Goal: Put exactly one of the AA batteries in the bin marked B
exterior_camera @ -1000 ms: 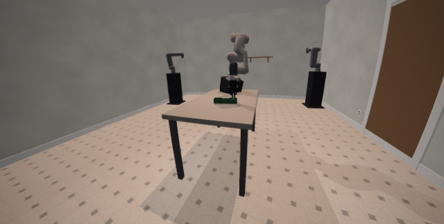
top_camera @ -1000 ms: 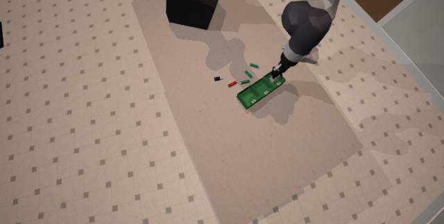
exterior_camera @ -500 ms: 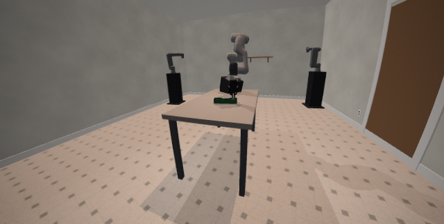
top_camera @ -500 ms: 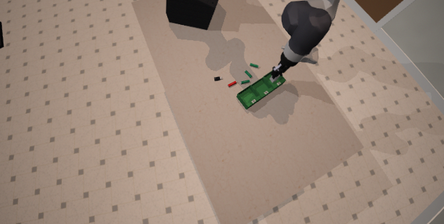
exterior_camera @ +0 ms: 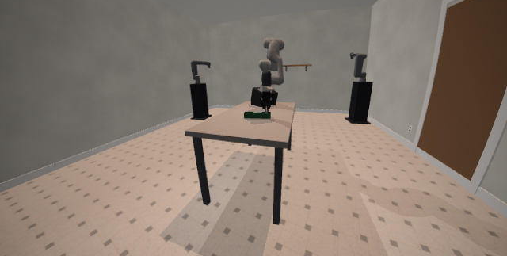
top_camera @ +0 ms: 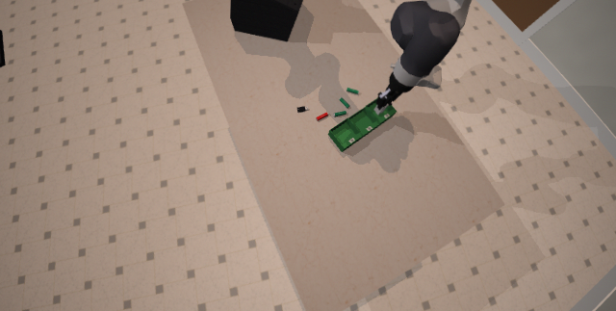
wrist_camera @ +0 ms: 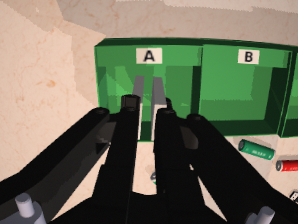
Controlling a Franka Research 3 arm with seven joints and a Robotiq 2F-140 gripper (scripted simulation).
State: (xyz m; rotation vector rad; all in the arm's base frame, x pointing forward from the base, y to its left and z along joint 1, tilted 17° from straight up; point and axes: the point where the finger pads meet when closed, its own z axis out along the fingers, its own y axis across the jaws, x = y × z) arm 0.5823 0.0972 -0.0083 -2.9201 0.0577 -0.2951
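Observation:
A green tray of bins (top_camera: 349, 134) (exterior_camera: 252, 116) lies on the table. In the wrist view the bin marked A (wrist_camera: 116, 83) is at the left and the bin marked B (wrist_camera: 229, 86) is beside it on the right. Both look empty. My gripper (top_camera: 383, 104) (exterior_camera: 267, 109) (wrist_camera: 147, 90) is slightly open with nothing between the fingers. It hangs low over the near wall of bin A. Three green AA batteries (top_camera: 352, 90) (top_camera: 344, 103) (top_camera: 340, 114) lie on the table beside the tray. Two of them show in the wrist view (wrist_camera: 256, 148).
A red cell (top_camera: 321, 116) (wrist_camera: 288, 165) and a small black thing (top_camera: 301, 109) lie left of the batteries. The arm's black base block (top_camera: 262, 8) stands at the table's far end. The table edges (exterior_camera: 238, 139) are well away from the tray.

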